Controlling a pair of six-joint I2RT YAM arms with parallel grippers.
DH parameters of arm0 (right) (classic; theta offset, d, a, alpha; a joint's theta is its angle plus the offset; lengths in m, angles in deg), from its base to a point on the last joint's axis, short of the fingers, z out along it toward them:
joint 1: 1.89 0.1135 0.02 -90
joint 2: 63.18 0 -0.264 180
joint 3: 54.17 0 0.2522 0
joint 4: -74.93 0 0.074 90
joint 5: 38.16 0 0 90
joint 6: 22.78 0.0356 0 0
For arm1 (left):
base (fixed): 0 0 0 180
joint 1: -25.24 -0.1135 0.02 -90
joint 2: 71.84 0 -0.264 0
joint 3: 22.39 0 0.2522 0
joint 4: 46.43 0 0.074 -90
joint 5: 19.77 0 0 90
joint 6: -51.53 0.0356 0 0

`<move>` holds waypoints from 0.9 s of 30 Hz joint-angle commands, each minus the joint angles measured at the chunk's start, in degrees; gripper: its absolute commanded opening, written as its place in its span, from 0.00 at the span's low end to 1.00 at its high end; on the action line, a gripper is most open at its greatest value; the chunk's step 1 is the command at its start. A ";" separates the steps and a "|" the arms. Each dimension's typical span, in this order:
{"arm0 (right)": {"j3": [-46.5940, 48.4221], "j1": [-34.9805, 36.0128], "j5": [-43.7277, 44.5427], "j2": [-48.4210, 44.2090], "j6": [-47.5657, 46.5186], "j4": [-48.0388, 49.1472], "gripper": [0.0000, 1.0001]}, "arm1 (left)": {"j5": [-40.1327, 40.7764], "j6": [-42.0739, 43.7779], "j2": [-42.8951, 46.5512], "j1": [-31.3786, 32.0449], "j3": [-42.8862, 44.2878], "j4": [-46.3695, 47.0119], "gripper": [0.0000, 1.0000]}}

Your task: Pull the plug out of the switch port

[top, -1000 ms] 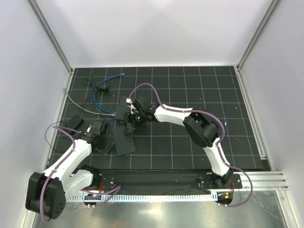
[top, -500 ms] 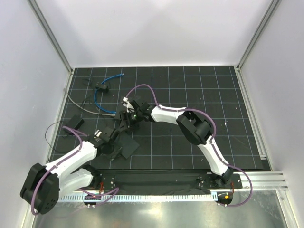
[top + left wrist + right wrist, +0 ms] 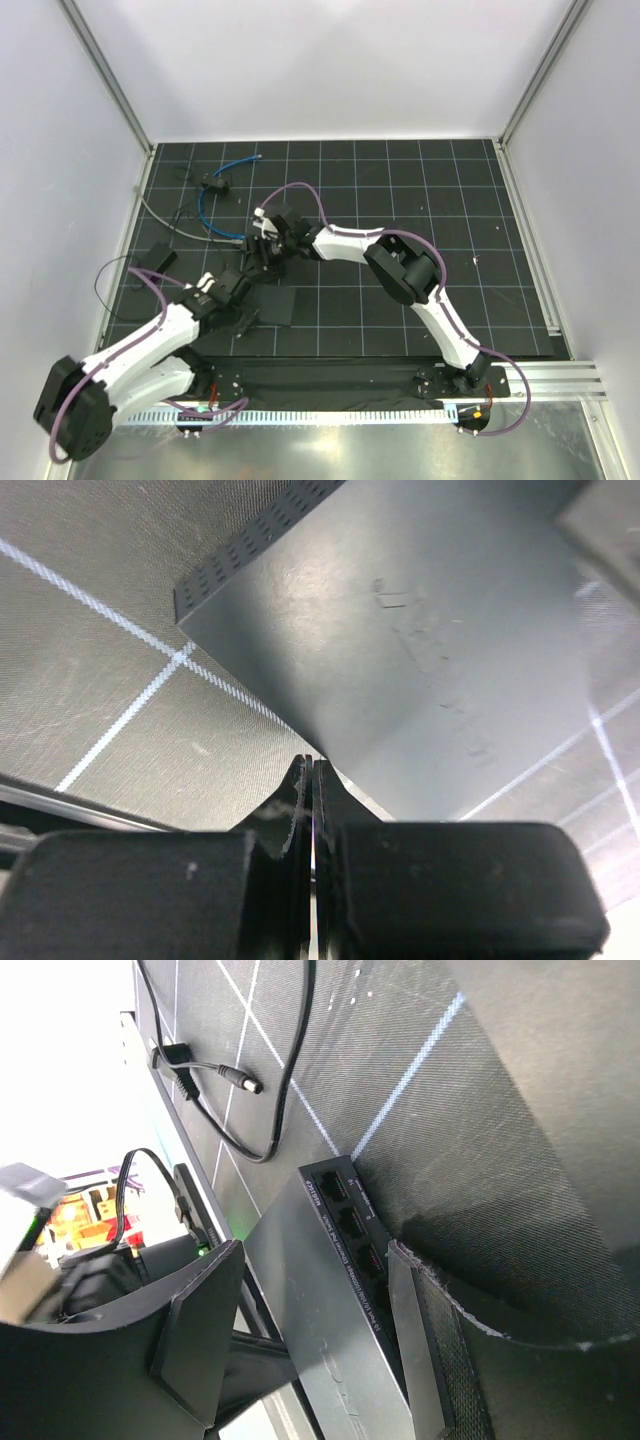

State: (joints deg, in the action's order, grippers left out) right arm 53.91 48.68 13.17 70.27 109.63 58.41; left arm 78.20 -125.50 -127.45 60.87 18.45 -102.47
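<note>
The switch (image 3: 340, 1340) is a dark box with a row of ports (image 3: 345, 1222) along its narrow edge. It lies between the fingers of my right gripper (image 3: 315, 1250), which stands open. One finger (image 3: 415, 1360) covers the lower ports and the other (image 3: 195, 1330) stands off the far side. The ports that show are empty. From above, the blue cable (image 3: 205, 200) arcs across the mat. One pale plug (image 3: 257, 157) lies loose at the back, and the cable's other end (image 3: 238, 237) sits just left of the right gripper (image 3: 260, 252). My left gripper (image 3: 312, 765) is shut and empty.
A flat black slab (image 3: 272, 306) lies at the left gripper's tips; the left wrist view shows its vented edge (image 3: 260, 535). A grey cable (image 3: 165, 222), a thin black wire with a barrel connector (image 3: 245, 1083) and small black boxes (image 3: 160, 258) lie at the left.
My left gripper has swung right and toward the near edge, and the black slab has turned and shifted right. The right gripper has moved slightly left and narrowed a little.
</note>
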 commanded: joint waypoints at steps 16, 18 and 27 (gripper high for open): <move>-1.24 -3.27 -1.92 -6.62 -7.43 -6.99 0.68 | 5.23 -4.29 14.66 0.05 0.35 -9.75 0.00; -1.86 -3.72 -2.63 -7.67 -9.79 -8.65 0.68 | 4.60 -4.82 14.40 0.05 0.09 -10.36 0.00; -6.17 -3.90 -2.72 -9.61 -11.39 -10.16 0.68 | 3.55 -9.74 16.50 0.05 -7.47 -1.76 0.01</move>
State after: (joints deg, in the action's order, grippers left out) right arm 48.93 44.00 11.68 64.17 99.71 48.75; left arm 81.56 -132.75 -111.30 60.87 12.06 -108.18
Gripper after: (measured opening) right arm 0.682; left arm 0.013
